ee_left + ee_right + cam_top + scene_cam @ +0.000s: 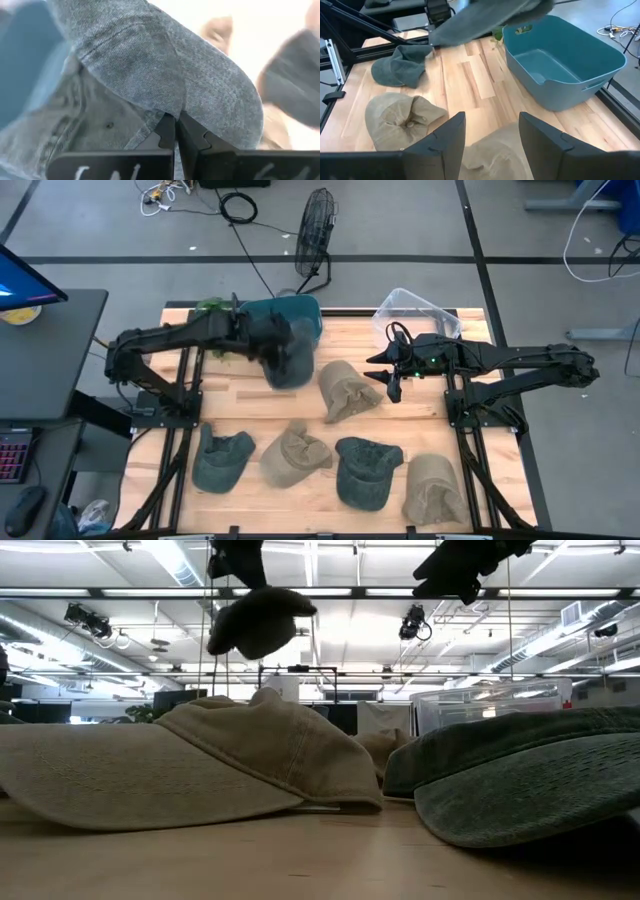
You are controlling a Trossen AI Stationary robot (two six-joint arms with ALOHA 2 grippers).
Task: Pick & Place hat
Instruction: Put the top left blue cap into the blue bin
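My left gripper point(272, 345) is shut on a grey-blue hat point(291, 365), which hangs in the air beside the teal bin point(300, 312) at the table's far edge. The low view shows the hat point(258, 620) high above the table. My right gripper point(487, 135) is open and hovers just right of a tan hat point(345, 390) at mid-table, touching nothing. Several more hats lie flat along the near edge: dark green point(222, 458), tan point(295, 455), dark green point(365, 470), tan point(435, 488). My left gripper pinches the grey-blue hat between its two fingers point(167, 131) at a seamed edge of the cloth point(150, 117). One layer or several, I cannot tell. The hat is lifted clear of the table and hangs slack below the gripper point(238, 560).
A clear plastic container point(415, 310) stands at the far right of the table, behind my right arm. A fan point(315, 230) and cables lie on the floor beyond the far edge. Bare wood point(250, 405) shows between the held hat and the near row.
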